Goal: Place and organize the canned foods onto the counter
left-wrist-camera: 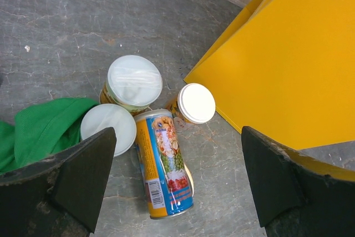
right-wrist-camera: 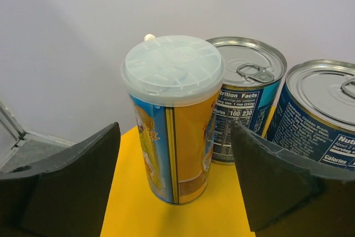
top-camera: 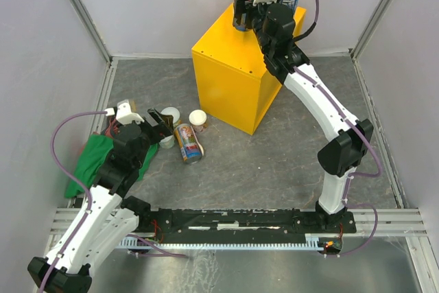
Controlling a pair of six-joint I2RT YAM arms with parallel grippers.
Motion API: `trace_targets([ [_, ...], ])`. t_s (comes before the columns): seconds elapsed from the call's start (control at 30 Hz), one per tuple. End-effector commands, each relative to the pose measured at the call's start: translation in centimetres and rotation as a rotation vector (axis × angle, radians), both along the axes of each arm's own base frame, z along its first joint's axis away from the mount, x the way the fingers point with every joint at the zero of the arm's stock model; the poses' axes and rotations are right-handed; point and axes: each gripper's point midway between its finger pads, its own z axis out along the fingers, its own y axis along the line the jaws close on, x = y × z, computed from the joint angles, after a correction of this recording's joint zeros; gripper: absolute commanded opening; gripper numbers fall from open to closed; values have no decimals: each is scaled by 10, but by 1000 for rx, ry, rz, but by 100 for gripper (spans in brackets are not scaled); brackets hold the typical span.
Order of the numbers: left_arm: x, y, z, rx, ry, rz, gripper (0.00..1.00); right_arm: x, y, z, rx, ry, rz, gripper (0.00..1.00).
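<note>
The yellow counter (top-camera: 230,87) stands at the back. On its top are two wide blue-labelled cans (right-wrist-camera: 247,98) (right-wrist-camera: 321,115) and an upright tall slim can (right-wrist-camera: 173,115) with a clear lid. My right gripper (right-wrist-camera: 175,181) is open, with one finger on each side of this tall can and a gap on both sides. On the floor lie a second tall slim can (left-wrist-camera: 163,162) on its side and three small pale-lidded cans (left-wrist-camera: 135,79) (left-wrist-camera: 109,129) (left-wrist-camera: 196,102). My left gripper (left-wrist-camera: 177,181) is open and empty above the lying can.
A green cloth (left-wrist-camera: 44,129) lies left of the small cans, touching them. The counter's side (left-wrist-camera: 294,65) rises just right of the floor cans. White walls enclose the grey stone floor (top-camera: 274,162).
</note>
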Motion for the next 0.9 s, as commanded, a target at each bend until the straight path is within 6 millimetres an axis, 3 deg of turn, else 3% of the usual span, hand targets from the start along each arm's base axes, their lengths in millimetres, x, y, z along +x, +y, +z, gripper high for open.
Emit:
trace_targets([
  [0.0,3,-1,19,-43,-47,5,99,-21,-1,39,47,-58,62,94],
  [0.03,3,-1,20,-44,-48,8,99,-23,1,39,44,-54,69,100],
  [0.33,4,0,27,-65,-54,27,99,-48,-1,43,26,-31,71,99],
  [0.53,1,-1,23,-105,-38,33,99,-85,1,43,-3,-1,69,99],
  [0.67,-3,2,18,-137,-30,55,99,-124,27,40,-58,22,115,99],
  [0.87,-10,6,12,-168,-7,83,100,-183,67,17,-109,97,213,99],
])
